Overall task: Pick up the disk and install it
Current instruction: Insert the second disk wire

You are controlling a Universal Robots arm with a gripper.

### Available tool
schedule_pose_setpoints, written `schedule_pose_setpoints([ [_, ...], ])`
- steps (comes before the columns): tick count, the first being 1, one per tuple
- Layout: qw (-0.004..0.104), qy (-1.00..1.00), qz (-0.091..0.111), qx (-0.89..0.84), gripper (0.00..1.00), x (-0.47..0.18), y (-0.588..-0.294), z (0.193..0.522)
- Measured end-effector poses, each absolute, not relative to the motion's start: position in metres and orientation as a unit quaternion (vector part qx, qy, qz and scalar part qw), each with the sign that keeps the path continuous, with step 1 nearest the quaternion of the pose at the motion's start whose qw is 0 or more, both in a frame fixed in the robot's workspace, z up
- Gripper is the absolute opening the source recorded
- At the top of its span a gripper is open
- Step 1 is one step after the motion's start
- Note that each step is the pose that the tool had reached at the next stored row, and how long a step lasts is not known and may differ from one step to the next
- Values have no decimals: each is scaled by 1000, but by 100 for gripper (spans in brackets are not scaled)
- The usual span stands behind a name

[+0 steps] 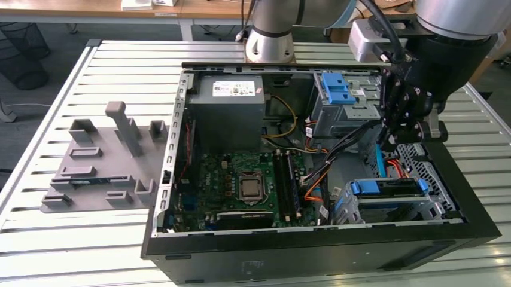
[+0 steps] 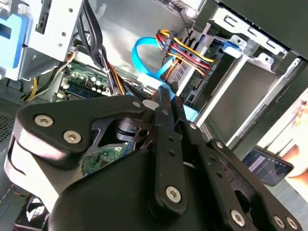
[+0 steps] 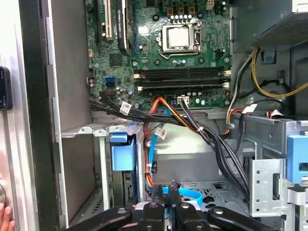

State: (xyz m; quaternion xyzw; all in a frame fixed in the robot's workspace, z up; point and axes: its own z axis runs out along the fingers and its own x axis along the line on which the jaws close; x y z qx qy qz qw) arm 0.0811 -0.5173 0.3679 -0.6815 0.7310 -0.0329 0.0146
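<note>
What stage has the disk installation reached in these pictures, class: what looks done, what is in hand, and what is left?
Done: the disk seems to sit in a drive cage of the computer case, blue carrier showing. In hand: the blue cable, it seems; the claw is nearly shut on it near the cage. Left: whether the disk is fully seated cannot be told.

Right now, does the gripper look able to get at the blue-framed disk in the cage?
Probably yes: the disk sits in its cage with its blue edge exposed, the gripper is close beside it, though black cables run nearby.
</note>
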Motion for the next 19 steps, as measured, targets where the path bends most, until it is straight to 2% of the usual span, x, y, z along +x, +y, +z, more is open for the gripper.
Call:
schedule_pose_setpoints([
  [19, 15, 731, -33, -682, 16, 81, -532, 354],
])
